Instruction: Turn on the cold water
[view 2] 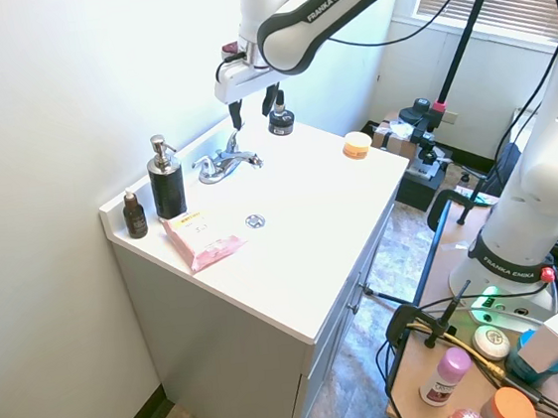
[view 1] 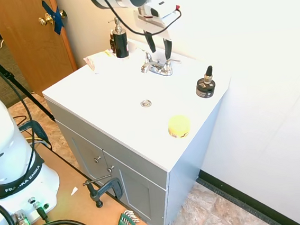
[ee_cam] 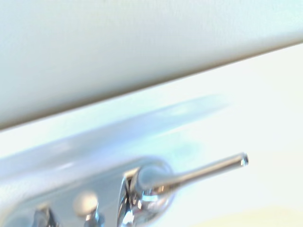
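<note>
The small chrome faucet (view 1: 158,66) (view 2: 226,161) stands at the back of the white vanity top (view 1: 112,103), by the wall, with a lever sticking out to each side. No water runs from its short spout. My gripper (view 1: 159,49) (view 2: 254,110) hangs open just above it, fingers pointing down, over the lever on the side of the black knob-topped device. Nothing is between the fingers. The wrist view shows one chrome lever (ee_cam: 199,171) and the faucet base (ee_cam: 147,189) from close by, blurred.
A black pump bottle (view 1: 120,41) (view 2: 165,181), a small brown bottle (view 2: 135,216) and a pink packet (view 2: 202,239) sit on one side of the faucet. The black knob-topped device (view 1: 205,86) (view 2: 281,119) and a yellow round jar (view 1: 179,125) sit on the other. The drain (view 1: 146,103) lies in front.
</note>
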Action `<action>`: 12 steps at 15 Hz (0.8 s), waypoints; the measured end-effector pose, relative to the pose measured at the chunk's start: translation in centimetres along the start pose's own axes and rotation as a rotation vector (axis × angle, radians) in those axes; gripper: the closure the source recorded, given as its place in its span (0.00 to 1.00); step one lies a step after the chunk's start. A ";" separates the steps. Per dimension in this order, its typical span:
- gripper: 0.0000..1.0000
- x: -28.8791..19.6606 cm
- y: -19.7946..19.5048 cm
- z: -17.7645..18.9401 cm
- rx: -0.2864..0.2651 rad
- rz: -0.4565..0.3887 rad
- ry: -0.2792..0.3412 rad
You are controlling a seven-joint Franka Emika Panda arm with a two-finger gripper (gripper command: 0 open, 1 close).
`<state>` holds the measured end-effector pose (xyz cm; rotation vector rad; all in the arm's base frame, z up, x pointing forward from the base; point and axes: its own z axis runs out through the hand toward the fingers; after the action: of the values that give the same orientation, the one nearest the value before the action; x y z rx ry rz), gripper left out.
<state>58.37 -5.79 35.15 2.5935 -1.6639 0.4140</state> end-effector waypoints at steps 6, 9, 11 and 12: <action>0.00 3.0 -3.6 4.6 -0.041 0.084 0.096; 0.00 3.8 -2.9 7.4 -0.092 0.093 0.101; 0.00 3.8 -2.0 8.5 -0.138 0.094 0.090; 0.00 3.6 -1.7 8.7 -0.145 0.090 0.084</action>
<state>63.12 -9.77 27.81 2.3726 -1.7194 0.3837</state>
